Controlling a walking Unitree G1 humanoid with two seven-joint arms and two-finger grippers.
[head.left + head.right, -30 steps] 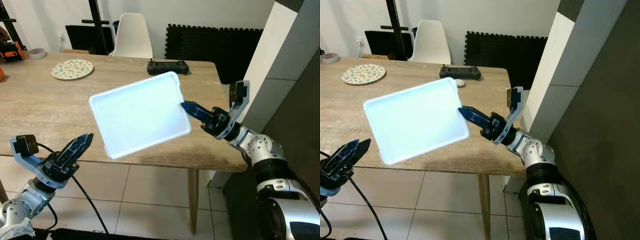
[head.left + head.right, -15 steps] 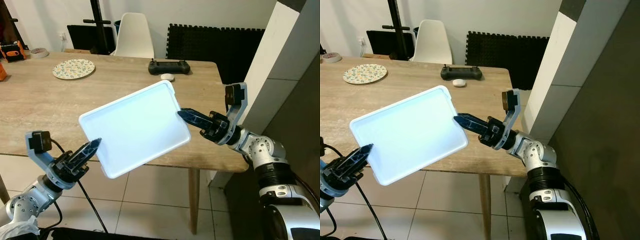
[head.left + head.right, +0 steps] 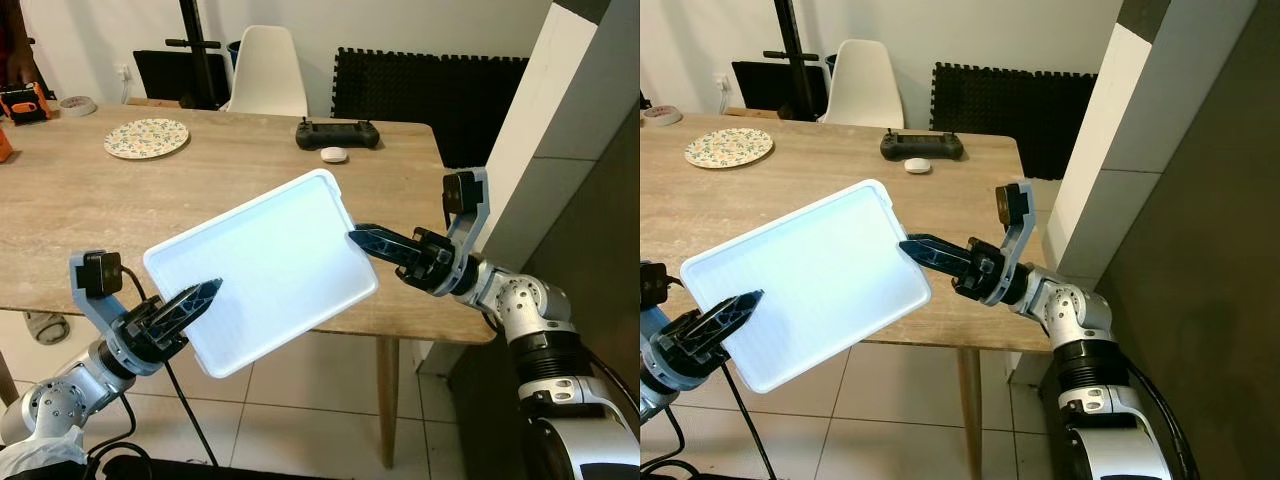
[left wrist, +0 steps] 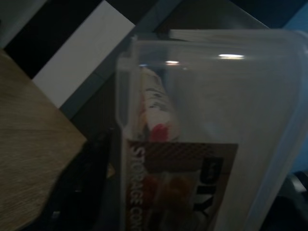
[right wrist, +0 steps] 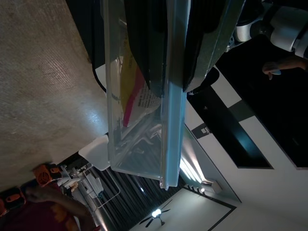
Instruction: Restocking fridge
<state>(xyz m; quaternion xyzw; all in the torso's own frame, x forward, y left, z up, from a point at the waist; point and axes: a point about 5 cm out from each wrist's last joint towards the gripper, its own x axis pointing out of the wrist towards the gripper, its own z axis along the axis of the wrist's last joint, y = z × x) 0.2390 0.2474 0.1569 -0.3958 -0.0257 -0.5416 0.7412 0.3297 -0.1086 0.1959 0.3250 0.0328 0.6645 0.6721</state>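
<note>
Clear plastic, rectangular, lid-up and tilted: that's the storage container (image 3: pixel 262 270) I've got in the air right now, hanging over the near edge of the wooden table (image 3: pixel 90 230). Its far right corner sits higher than the near left one. From the head cameras it just looks like a flat white slab, but the wrist views show it's see-through with a printed label inside.

My right gripper (image 3: pixel 372 240) has its black fingers clamped on the right short edge, one finger on each side of the rim, which the right wrist view shows pretty plainly. My left gripper (image 3: pixel 196 298) is at the middle of the left short edge with a finger (image 3: pixel 190 302) lying across the top of the lid. I honestly can't tell whether that one is pinching the container or just resting against it, since the left wrist view is mostly dark plastic and label.

Further out on the table: a patterned plate (image 3: pixel 146 137) at the far left, a black controller (image 3: pixel 336 133) near the far edge with a small white object (image 3: pixel 333 154) just in front of it. A white chair (image 3: pixel 267 72) stands behind the table, and black foam mats (image 3: pixel 430 95) lean against the wall to the right of it. Close on my right is a tall white and grey panel (image 3: pixel 560 150).
</note>
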